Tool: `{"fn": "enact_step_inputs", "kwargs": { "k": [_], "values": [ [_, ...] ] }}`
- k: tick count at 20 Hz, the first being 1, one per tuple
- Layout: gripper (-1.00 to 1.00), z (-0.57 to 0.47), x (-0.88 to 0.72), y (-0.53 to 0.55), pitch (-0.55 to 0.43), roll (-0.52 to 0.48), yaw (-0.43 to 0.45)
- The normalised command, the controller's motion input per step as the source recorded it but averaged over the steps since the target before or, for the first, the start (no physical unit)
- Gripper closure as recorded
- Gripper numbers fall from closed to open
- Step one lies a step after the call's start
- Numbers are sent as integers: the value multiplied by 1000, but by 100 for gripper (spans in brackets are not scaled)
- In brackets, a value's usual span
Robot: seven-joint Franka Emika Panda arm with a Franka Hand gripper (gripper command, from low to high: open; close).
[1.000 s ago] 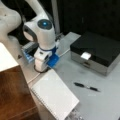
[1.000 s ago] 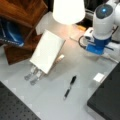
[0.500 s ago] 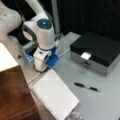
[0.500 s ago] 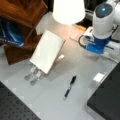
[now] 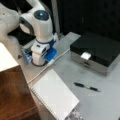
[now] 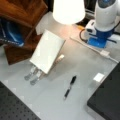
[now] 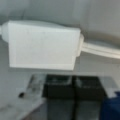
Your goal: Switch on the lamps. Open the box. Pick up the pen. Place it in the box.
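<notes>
White switch block (image 7: 42,45) on its cable (image 7: 100,48) fills our wrist view, our hand (image 7: 72,87) pinched shut just beside it — we have pressed and are lifting away. Lamp (image 6: 68,10) glows in a front view. Box (image 5: 97,51) sits closed; pen (image 5: 86,86) lies on the bench (image 5: 105,105) — near it.

My gripper (image 7: 73,87) hung just above the cable switch (image 7: 43,45), close to my base. In a front view the pen (image 5: 86,87) lay on the table (image 5: 105,100), between the notebook (image 5: 55,96) at its left and the shut box (image 5: 96,51) above it.
</notes>
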Motion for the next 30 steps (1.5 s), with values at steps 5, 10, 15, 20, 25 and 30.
{"fn": "enact_step_inputs", "kwargs": {
  "k": [5,10,15,20,25,30],
  "values": [
    [100,0,-434,54,-268,73,-121],
    [100,158,-323,91,-153,61,-153],
    [100,191,-163,107,-92,35,-161],
    [-100,242,8,76,-10,84,-126],
    [-100,285,141,37,102,75,-130],
    [-100,235,196,14,175,82,-108]
  ]
}}
